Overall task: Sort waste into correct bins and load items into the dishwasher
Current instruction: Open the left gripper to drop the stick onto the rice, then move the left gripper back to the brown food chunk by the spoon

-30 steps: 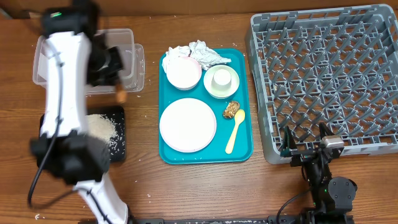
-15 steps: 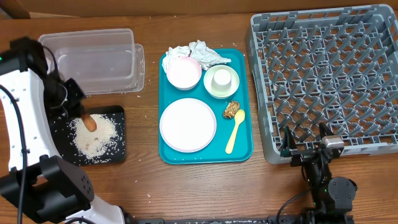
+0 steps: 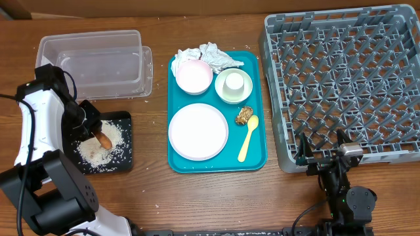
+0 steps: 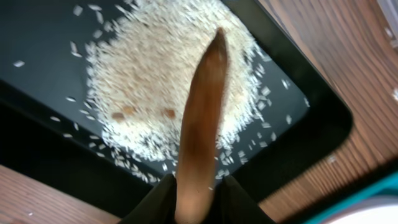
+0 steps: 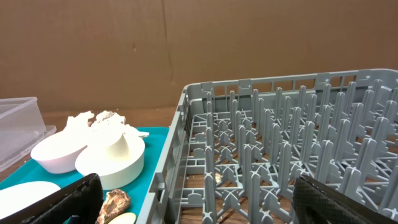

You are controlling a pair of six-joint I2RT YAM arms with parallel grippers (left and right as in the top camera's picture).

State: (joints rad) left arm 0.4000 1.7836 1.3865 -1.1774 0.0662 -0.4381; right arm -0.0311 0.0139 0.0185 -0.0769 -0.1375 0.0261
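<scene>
Gripping brown stick (image 4: 202, 118), left pincer (image 4: 196, 200) over rice (image 4: 149, 81), clr of black tray (image 4: 37, 31) rims, right pincer (image 5: 199, 202) spread wide

The left fingers (image 3: 94, 131) hold 1 brown sausage-like stick (image 3: 103, 139) over the pile of loose white rice grains (image 3: 95, 152) in the shallow black rectangular tray (image 3: 126, 162).

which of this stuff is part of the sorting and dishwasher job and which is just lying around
Job: sausage stick, rice, black tray, clear tub, napkins, brown lump, plate, pink bowl, cup, spoon, dish rack.
Not part of it: teal tray, table.
</scene>
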